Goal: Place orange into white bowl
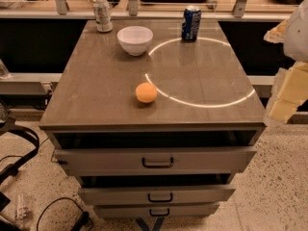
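Note:
The orange (146,93) is a small round fruit lying on the grey cabinet top (96,95), near the middle front. The white bowl (134,39) stands upright and empty at the back, left of centre, well behind the orange. My gripper (285,97) shows as pale yellow and white shapes at the right edge of the camera view, off the cabinet's right side and far from both the orange and the bowl. It holds nothing that I can see.
A white-green can (102,14) stands at the back left corner and a blue can (191,23) at the back right. A bright ring of light (202,102) lies on the top. Drawers (158,161) are below. Cables (57,211) lie on the floor at left.

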You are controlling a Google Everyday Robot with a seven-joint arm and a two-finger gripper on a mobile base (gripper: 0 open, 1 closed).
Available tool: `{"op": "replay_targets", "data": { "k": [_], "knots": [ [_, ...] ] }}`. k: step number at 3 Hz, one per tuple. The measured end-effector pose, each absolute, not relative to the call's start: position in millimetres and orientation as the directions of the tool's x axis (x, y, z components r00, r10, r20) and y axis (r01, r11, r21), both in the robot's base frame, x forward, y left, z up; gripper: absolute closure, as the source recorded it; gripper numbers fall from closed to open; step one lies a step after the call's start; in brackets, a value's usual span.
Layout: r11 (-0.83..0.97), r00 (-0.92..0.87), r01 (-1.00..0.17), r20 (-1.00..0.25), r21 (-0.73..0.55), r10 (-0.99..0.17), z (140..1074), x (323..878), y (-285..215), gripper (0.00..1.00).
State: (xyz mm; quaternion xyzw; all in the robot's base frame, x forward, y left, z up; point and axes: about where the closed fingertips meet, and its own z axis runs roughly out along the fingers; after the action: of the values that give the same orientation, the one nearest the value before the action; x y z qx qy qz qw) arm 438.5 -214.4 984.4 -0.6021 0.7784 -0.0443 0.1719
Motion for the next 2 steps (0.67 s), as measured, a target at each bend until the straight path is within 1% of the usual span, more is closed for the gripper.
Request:
{"op": "replay_targets", "data": {
  "k": [1,2],
  "knots": [
    [0.271,-0.216,-0.922,-0.214,-0.276,-0.953,984.5,438.5,-214.4,0.0],
    [0.281,-0.197,-0.914,-0.284,-0.294,-0.938,978.3,445.0,-208.7,0.0]
  ]
}}
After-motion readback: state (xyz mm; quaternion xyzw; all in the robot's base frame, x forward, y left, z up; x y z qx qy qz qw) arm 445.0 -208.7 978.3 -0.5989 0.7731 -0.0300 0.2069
